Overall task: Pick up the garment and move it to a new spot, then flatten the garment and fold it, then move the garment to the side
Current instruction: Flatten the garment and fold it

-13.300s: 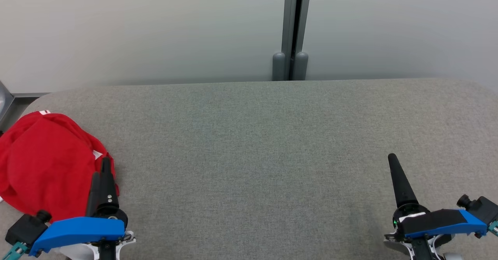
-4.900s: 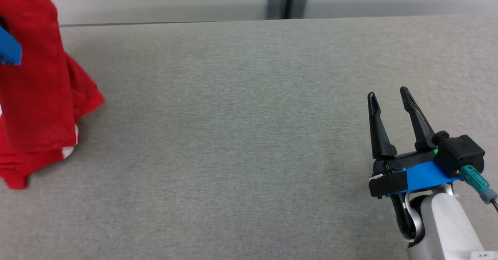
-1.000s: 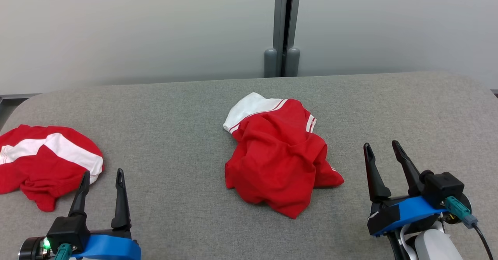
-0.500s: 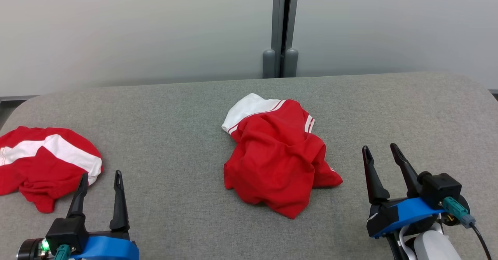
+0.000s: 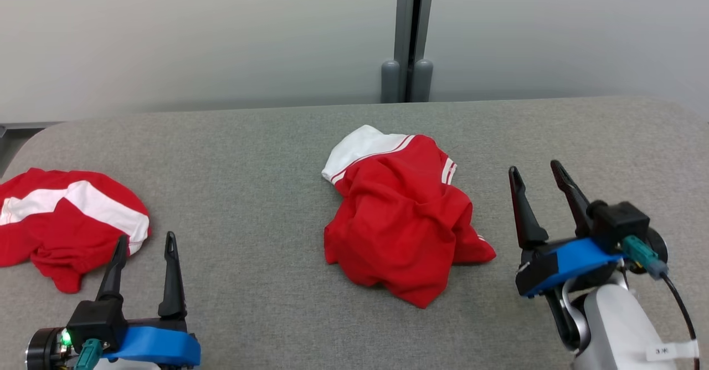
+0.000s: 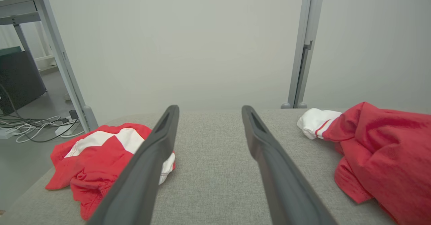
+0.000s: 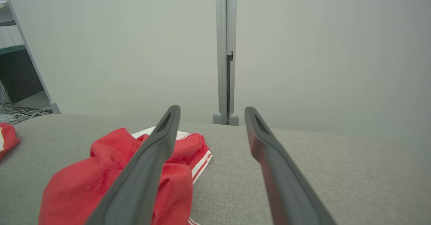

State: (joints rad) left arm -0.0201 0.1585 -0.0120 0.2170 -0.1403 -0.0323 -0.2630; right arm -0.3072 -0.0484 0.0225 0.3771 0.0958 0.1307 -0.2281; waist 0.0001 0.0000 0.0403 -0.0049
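Note:
The garment [image 5: 399, 220], red with a white collar and white-striped trim, lies crumpled in a heap at the middle of the grey padded table [image 5: 266, 154]. My right gripper [image 5: 534, 166] is open just to the garment's right, apart from it, with nothing between its fingers. My left gripper [image 5: 146, 237] is open near the front left, also empty. In the left wrist view the garment [image 6: 380, 151] lies right of the open left gripper [image 6: 209, 107]. In the right wrist view the garment [image 7: 101, 171] sits low and left, behind the left finger of the open right gripper [image 7: 211, 107].
A second red-and-white garment [image 5: 66, 220] lies bunched at the table's left end, just beyond my left gripper; it also appears as a red heap [image 6: 97, 151] in the left wrist view. A pale partition wall with a grey post [image 5: 410, 37] stands behind the table.
My right gripper has risen and moved forward alongside the garment, still open. The camera has shifted slightly. The left gripper and both garments have stayed put.

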